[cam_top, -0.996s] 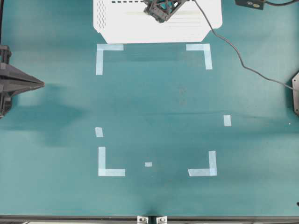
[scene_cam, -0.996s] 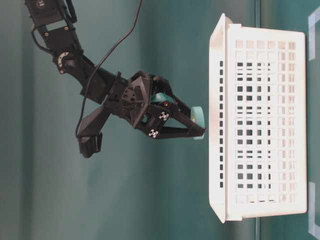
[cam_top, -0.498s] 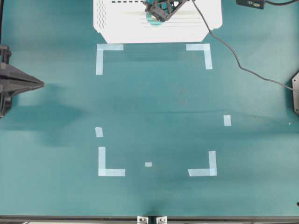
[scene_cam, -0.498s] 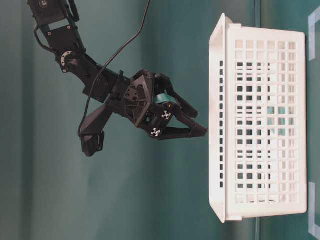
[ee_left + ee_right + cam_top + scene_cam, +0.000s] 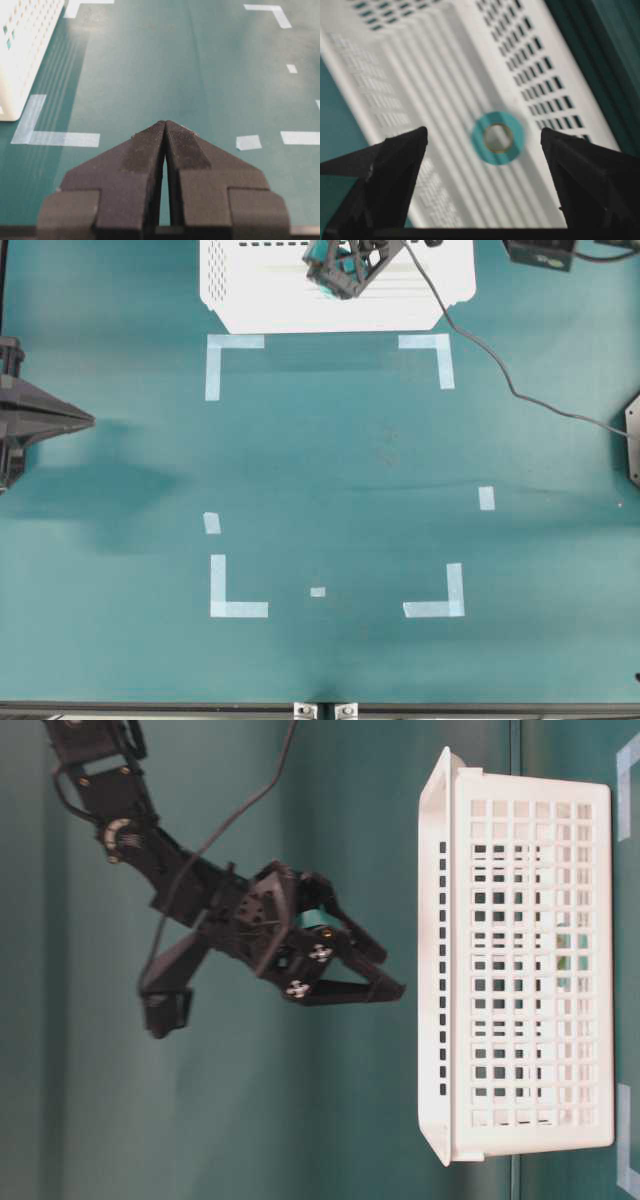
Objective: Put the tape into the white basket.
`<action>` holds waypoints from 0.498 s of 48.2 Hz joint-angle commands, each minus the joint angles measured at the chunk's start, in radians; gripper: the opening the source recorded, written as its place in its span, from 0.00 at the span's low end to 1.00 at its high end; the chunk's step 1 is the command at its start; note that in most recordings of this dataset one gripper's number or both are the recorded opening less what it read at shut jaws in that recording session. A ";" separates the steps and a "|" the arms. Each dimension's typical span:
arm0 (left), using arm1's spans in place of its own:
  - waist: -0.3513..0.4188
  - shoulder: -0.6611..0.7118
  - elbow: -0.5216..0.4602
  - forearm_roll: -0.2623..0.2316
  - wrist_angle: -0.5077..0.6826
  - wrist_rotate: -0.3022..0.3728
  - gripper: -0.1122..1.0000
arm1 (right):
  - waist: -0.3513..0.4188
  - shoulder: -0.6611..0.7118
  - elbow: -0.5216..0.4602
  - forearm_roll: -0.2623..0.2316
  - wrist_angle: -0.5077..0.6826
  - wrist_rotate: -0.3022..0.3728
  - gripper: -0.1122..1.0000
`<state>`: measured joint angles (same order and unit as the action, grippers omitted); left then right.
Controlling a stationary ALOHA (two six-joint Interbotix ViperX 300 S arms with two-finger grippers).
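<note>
Though spread wide, right jaws empty above tape (image 5: 497, 138) in white basket (image 5: 445, 75).

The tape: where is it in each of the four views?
Overhead: hidden under the right gripper, over the basket.
Table-level: teal behind the basket's slotted wall, near the bottom.
Left wrist: not visible.
Right wrist: tape flat on the ribbed bottom.
Shared landmark: the basket.

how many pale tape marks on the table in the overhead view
7: four L-shaped corners and three small strips, left, right, bottom centre. The white basket may hide more.
</note>
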<state>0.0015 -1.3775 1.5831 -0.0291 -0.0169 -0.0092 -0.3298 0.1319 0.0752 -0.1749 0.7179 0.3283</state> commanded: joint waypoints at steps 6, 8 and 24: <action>0.002 0.008 -0.011 0.000 -0.005 0.000 0.01 | 0.071 -0.057 -0.009 -0.003 -0.002 0.000 0.95; 0.002 0.008 -0.011 0.000 -0.005 0.000 0.01 | 0.087 -0.058 -0.009 -0.002 -0.002 0.000 0.95; 0.002 0.008 -0.011 0.000 -0.005 0.000 0.00 | 0.276 -0.058 -0.009 -0.002 0.000 0.003 0.95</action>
<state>0.0000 -1.3775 1.5831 -0.0291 -0.0169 -0.0092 -0.0936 0.1120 0.0767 -0.1749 0.7210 0.3298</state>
